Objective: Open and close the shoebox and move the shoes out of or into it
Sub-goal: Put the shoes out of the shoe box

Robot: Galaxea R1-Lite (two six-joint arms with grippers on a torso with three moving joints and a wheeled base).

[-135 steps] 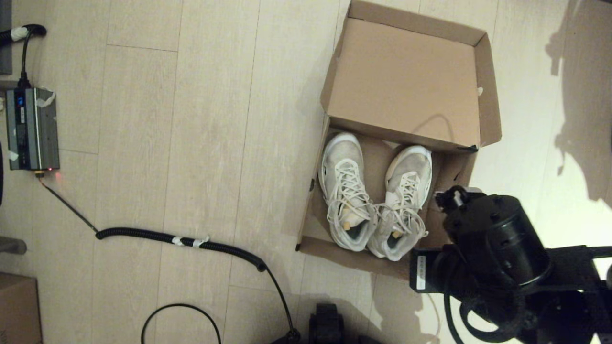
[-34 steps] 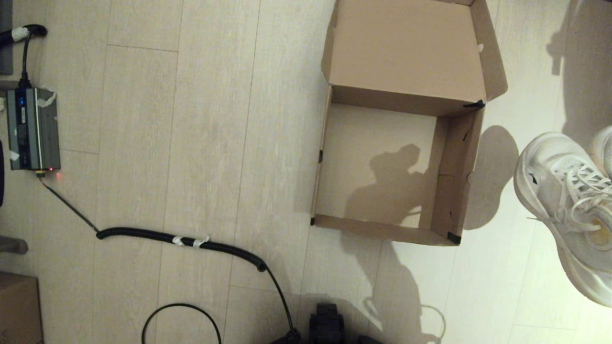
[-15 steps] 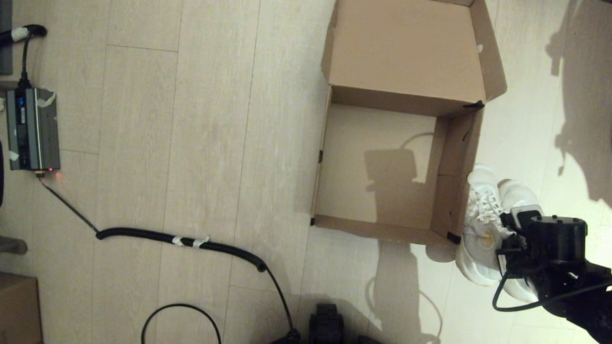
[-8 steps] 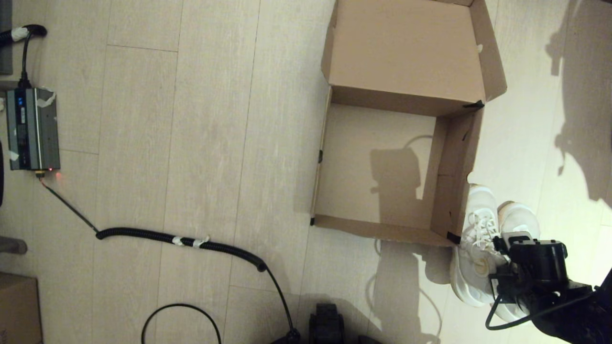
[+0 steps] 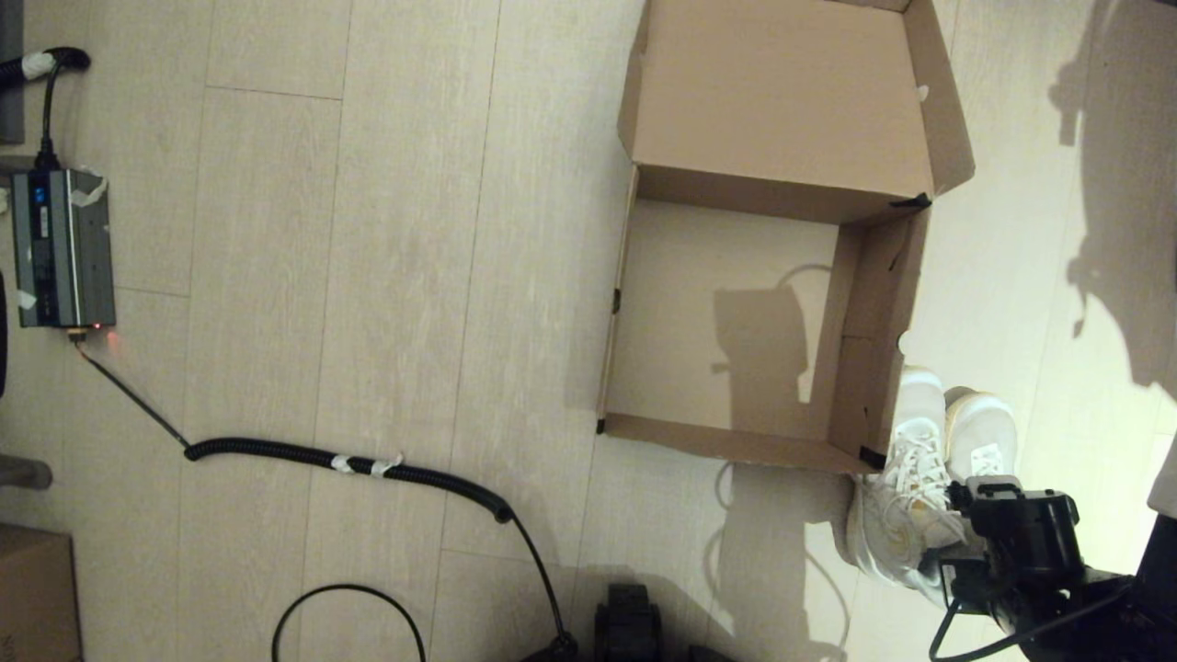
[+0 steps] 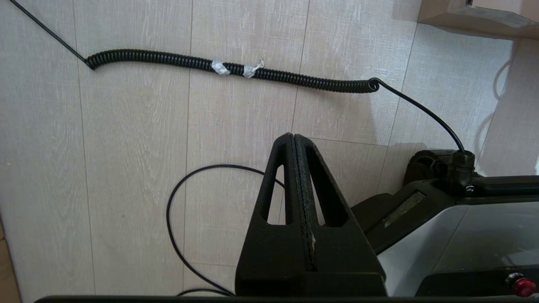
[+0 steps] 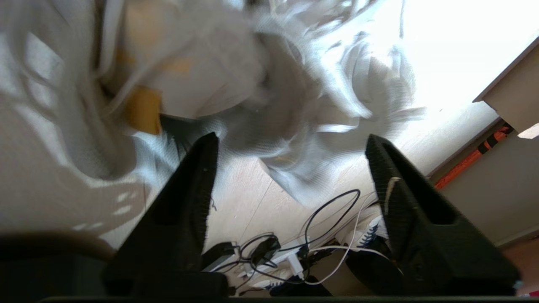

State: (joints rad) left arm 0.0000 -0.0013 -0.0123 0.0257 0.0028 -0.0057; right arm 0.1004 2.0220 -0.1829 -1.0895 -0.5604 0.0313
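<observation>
The brown shoebox [image 5: 874,340] stands open and empty on the floor, its lid [image 5: 782,101] folded back on the far side. The two white sneakers [image 5: 906,496] sit side by side outside the box, against its near right corner. My right gripper [image 5: 970,519] hovers over their heels. In the right wrist view this gripper [image 7: 290,141] is open, and the blurred white shoes [image 7: 236,84] lie just beyond its fingertips, not between them. My left gripper [image 6: 293,135] is parked high over the floor near the robot's base, shut and empty.
A grey power unit [image 5: 62,248] lies at the far left, with a coiled black cable [image 5: 349,460] running across the floor. A darker carton [image 5: 32,593] sits at the near left corner. Loose cables and a power strip [image 7: 269,252] lie beyond the shoes.
The shoes left the box and now sit outside on its right. Over the last second my right arm brought them down and nearer to me, beside the box's near right corner.
</observation>
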